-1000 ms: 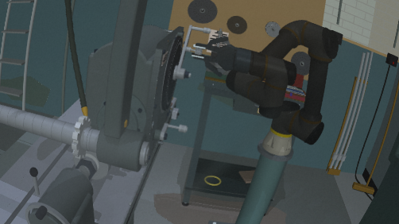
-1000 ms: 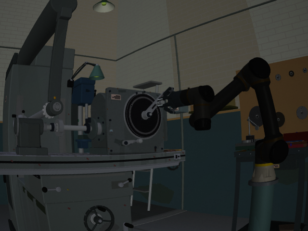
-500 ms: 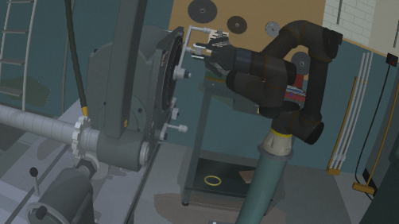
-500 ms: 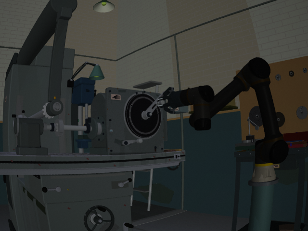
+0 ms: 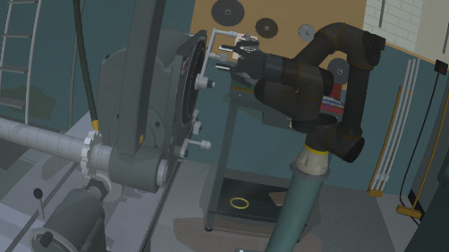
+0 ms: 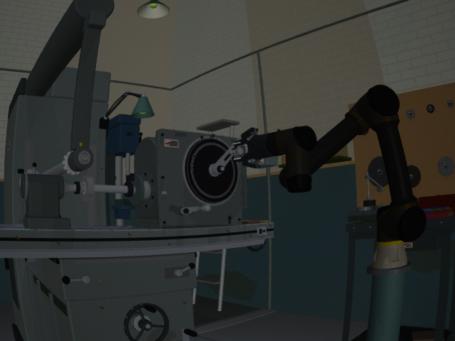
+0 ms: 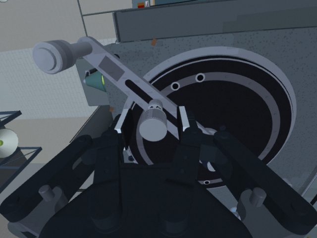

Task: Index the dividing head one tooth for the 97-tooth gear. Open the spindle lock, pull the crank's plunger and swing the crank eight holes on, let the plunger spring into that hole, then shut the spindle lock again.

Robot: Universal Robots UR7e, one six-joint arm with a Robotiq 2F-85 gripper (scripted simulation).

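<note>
The crank (image 7: 133, 87) (image 6: 226, 159) (image 5: 206, 58) lies across the black index plate (image 7: 230, 115) (image 6: 210, 170) on the dividing head's face, pointing up and to the right in the second side camera. Its knurled plunger knob (image 7: 152, 126) (image 5: 225, 57) sits between the fingers of my gripper (image 7: 152, 120) (image 6: 244, 148) (image 5: 237, 56), which is open and holds nothing. The crank's round handle (image 7: 51, 57) (image 5: 226, 34) sticks out at the arm's far end. The spindle lock lever (image 6: 194, 209) (image 5: 196, 144) juts from the lower part of the head.
The index plate's rim and the dividing head's housing (image 6: 165, 176) stand right behind the fingers. The milling machine's overarm (image 6: 84, 73) and arbor (image 5: 44, 143) lie to the left. A metal stand (image 5: 241, 147) with a yellow ring (image 5: 239, 203) is below my arm.
</note>
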